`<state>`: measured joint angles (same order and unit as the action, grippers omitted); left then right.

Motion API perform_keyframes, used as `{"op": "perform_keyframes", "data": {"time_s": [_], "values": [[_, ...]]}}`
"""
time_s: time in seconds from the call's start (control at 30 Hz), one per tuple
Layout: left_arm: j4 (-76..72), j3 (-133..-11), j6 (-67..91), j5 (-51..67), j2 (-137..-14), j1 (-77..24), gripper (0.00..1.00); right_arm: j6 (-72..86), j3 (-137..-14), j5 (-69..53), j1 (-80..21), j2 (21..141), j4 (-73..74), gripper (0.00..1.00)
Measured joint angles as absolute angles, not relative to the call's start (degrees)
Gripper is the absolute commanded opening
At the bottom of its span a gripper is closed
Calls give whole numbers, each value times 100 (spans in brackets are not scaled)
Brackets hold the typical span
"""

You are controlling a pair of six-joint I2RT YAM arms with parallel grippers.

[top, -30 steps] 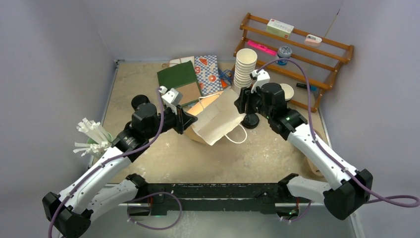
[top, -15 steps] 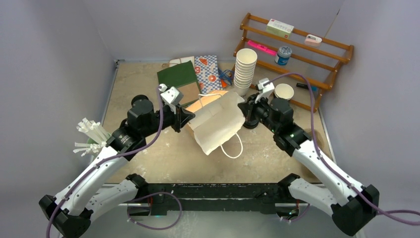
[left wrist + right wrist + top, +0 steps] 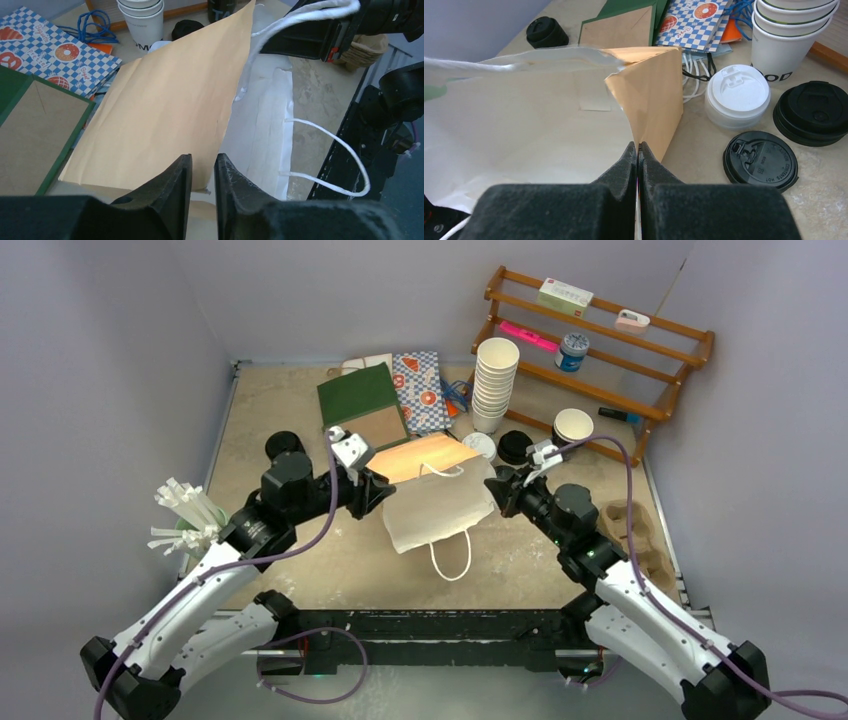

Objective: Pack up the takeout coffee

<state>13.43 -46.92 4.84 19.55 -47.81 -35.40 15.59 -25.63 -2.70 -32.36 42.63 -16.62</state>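
Two claws meet at one paper bag (image 3: pixel 440 505), which hangs between them above the tabletop (image 3: pixel 320 560), its tan outside showing along the far edge and a cord handle drooping off the near edge.

We see the right claw (image 3: pixel 638 150) pressed together on the bag's rim, just where the white lining meets the tan outside. The left claw (image 3: pixel 204 165) has its fingers a little apart. The bag's opposite edge lies in that narrow gap, and we cannot tell whether either finger touches the paper.

Two short stacks of cup lids stand on the tabletop outside the bag. The stack of white lids (image 3: pixel 737 95) sits just past the bag's far right corner, ahead and to the right of the right claw's tips. The stack of black lids (image 3: pixel 816 112) stands just beside it, further right. From above, we find the pair side by side beyond the right claw, at the foot of the stack of white cups (image 3: pixel 492 380), well apart from the left claw. A loose black lid (image 3: pixel 760 160) lies flat on the tabletop near both stacks, on the side nearer the right claw.
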Motion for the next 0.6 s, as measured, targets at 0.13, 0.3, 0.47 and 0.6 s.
{"op": "perform_keyframes", "data": {"time_s": [0.13,0.3,0.47,0.6], "values": [[1365,-4700,451,1927,-4613,-3540,53,1638,-2563,-266,-3247,4202,-1651,0],[1634,-4838,287,1883,-4641,-3551,69,1721,-2766,-255,-3247,4287,-1361,0],[1949,-5207,-32,1782,-4762,-3627,83,1844,-3546,-279,-3247,4770,-784,0],[2141,-5636,-283,1730,-4899,-3651,83,1970,-4388,-427,-3247,5356,-248,0]]}}
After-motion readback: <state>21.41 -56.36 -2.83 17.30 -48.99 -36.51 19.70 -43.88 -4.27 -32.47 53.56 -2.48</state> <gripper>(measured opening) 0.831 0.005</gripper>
